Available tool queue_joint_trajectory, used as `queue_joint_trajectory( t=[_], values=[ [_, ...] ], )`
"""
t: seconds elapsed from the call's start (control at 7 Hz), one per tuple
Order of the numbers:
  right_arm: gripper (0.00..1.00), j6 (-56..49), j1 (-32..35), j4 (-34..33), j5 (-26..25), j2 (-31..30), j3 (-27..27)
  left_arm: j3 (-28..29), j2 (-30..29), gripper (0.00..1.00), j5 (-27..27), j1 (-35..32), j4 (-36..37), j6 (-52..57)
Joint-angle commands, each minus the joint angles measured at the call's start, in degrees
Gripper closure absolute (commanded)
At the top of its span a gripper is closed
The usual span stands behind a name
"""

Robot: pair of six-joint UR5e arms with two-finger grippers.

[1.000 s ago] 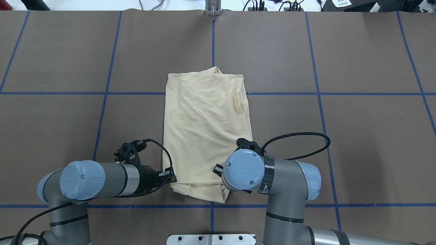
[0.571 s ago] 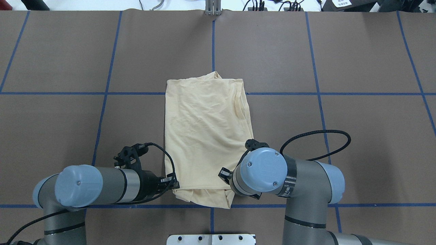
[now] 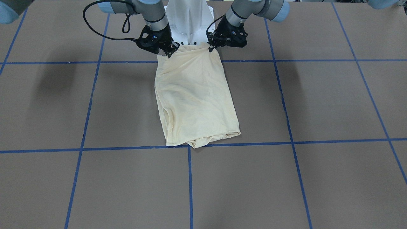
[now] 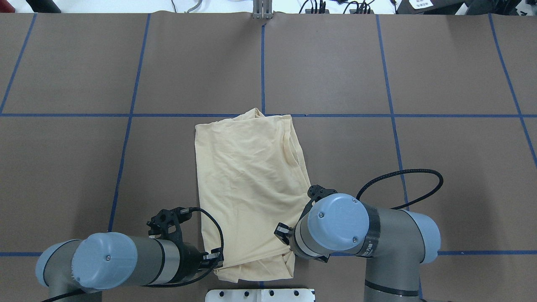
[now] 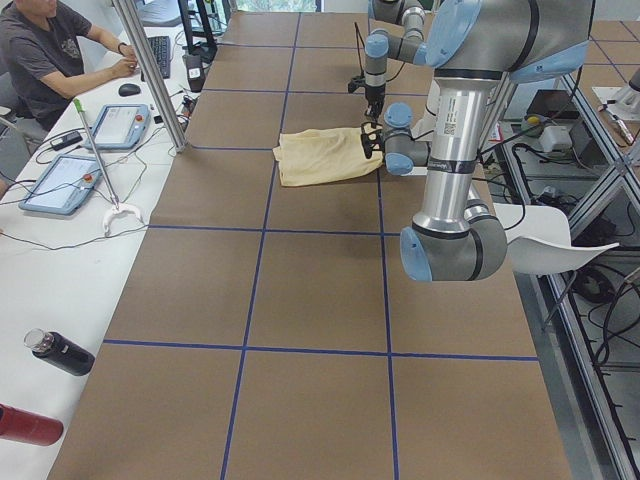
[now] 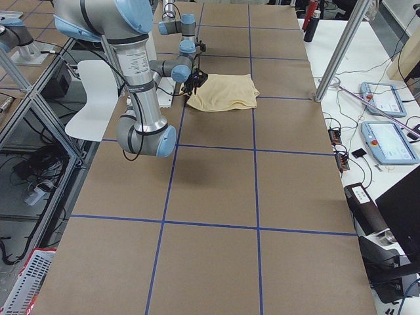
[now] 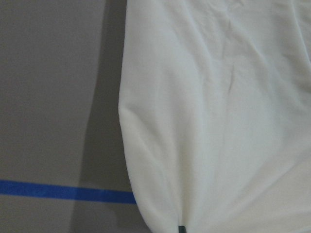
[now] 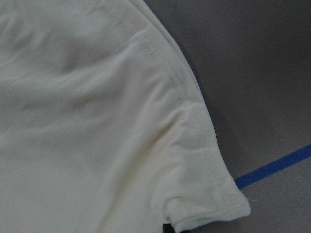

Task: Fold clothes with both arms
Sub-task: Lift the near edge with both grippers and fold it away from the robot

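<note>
The pale cream-yellow T-shirt (image 4: 247, 176) lies folded into a long strip on the brown table, print hidden; it also shows in the front view (image 3: 194, 98) and both side views (image 5: 325, 155) (image 6: 223, 92). My left gripper (image 4: 216, 260) (image 3: 210, 47) is shut on the shirt's near left corner. My right gripper (image 3: 168, 52) is shut on the near right corner, hidden under its wrist in the overhead view. Both wrist views show fabric (image 7: 218, 97) (image 8: 73, 121) pinched at their lower edge.
The white pedestal base (image 4: 260, 295) sits just behind the shirt's near edge. Blue tape lines (image 4: 262, 63) grid the table. An operator (image 5: 50, 50), control tablets (image 5: 60, 180) and a metal post (image 5: 150, 75) are at the far side. The robot's white pedestal (image 6: 92, 92) stands behind its arms.
Both grippers have moved back toward the robot's base, dragging the shirt with them. Its far edge has slid from beyond the blue cross line down to it.
</note>
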Motion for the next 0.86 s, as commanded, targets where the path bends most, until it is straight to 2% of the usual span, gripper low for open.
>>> queue_joint_trajectory(
  t=[0.0, 0.43, 0.71],
  values=[
    [1.00, -0.1, 3.9, 0.1, 0.4, 0.6, 0.0, -3.6, -0.2, 1.00, -3.1, -3.1, 3.5, 0.3],
    [1.00, -3.8, 13.3, 0.5, 0.9, 3.5, -0.2, -4.3, -1.3, 1.00, -9.5, -14.0, 5.7, 4.8],
    [1.00, -8.5, 16.3, 0.8, 0.3, 6.7, -2.5, -3.2, -2.9, 1.00, -13.2, -21.5, 5.8, 9.5]
  ],
)
